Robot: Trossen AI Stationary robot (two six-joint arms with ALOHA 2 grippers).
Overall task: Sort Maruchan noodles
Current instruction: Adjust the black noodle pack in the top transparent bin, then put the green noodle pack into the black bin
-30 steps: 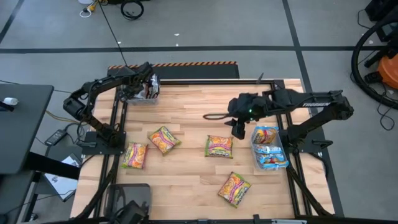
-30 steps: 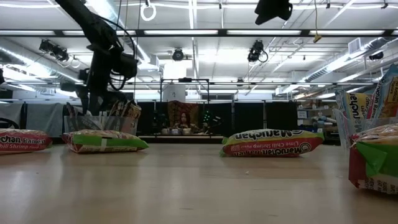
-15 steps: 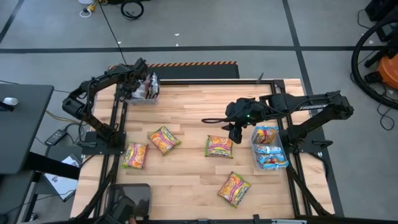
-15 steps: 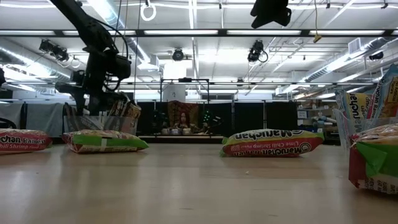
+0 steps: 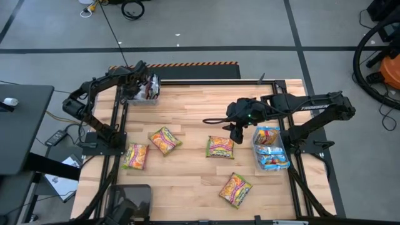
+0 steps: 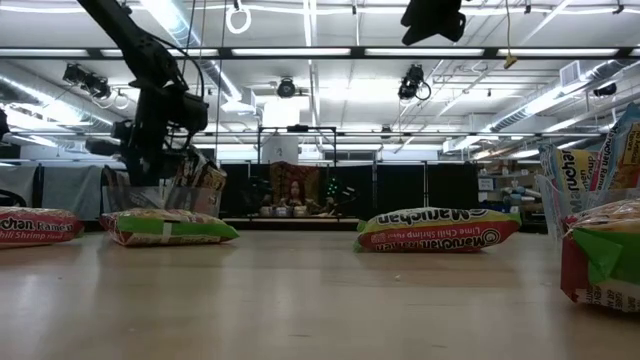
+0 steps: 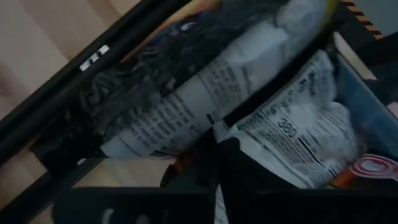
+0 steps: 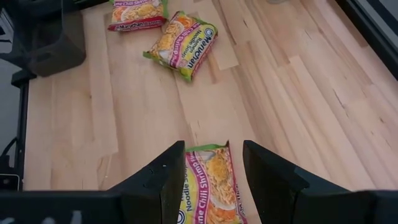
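Observation:
Several orange-yellow Maruchan noodle packets lie flat on the wooden table (image 5: pixel 187 119): one (image 5: pixel 165 139) and another (image 5: pixel 135 155) at the left, one (image 5: pixel 220 147) in the middle, one (image 5: pixel 235 189) near the front. My left gripper (image 5: pixel 140 84) is shut and stands at the far left corner, in a clear bin (image 5: pixel 149 92) of dark packets (image 7: pixel 186 99). My right gripper (image 8: pixel 213 163) is open. It hangs well above the middle packet (image 8: pixel 210 190), its fingers showing on either side of it without touching. My left gripper has its shut fingers (image 7: pixel 186 180) right at the edge of a black-and-white printed packet (image 7: pixel 292 137) standing in the bin. The fingers themselves hide the spot, so I cannot tell whether they touch or pinch it.
A second clear bin (image 5: pixel 270 149) with light blue packets stands at the table's right edge. Black frame rails run along the left (image 5: pixel 115 125) and right sides. In the low view the right gripper (image 6: pixel 432 18) hangs high over the table.
My left gripper has sunk a little over the far-left bin. My right gripper has shifted slightly toward the table's left, over the middle packet. The packets on the table lie as before.

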